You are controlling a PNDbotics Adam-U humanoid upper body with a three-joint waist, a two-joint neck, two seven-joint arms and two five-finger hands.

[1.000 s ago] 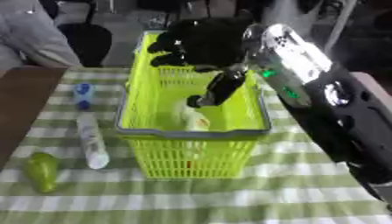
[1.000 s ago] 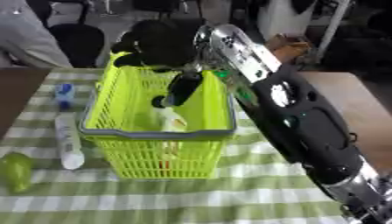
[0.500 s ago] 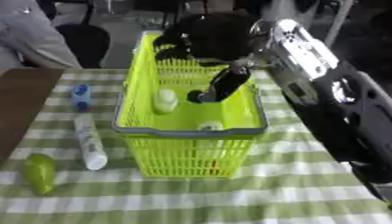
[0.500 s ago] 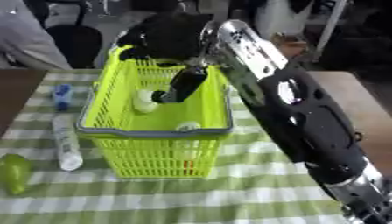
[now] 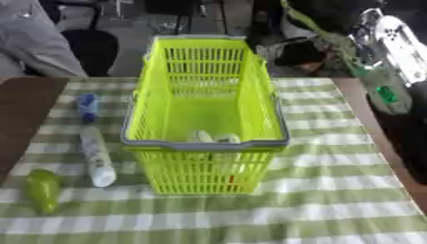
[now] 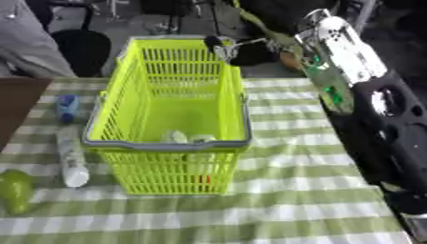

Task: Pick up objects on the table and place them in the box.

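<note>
A lime green plastic basket [image 5: 142,128] stands in the middle of the green-checked tablecloth, with a couple of pale objects [image 5: 213,138] lying at its near end. My right arm [image 6: 338,62] comes in from the right. Its dark hand [image 6: 250,55] is blurred and hovers just beyond the basket's far right corner, outside the rim. Left of the basket lie a white tube [image 5: 96,157], a small blue object [image 5: 87,106] and a green pear-shaped object [image 5: 42,190]. The left hand shows in neither view.
A brown table edge [image 5: 21,109] runs along the left beside the cloth. A person's grey sleeve [image 5: 37,43] and a dark chair [image 5: 92,50] are at the far left. Striped cloth lies bare in front of and right of the basket.
My right hand has lifted out of the basket and drawn back to its far right corner. Pale objects now lie at the basket's near end.
</note>
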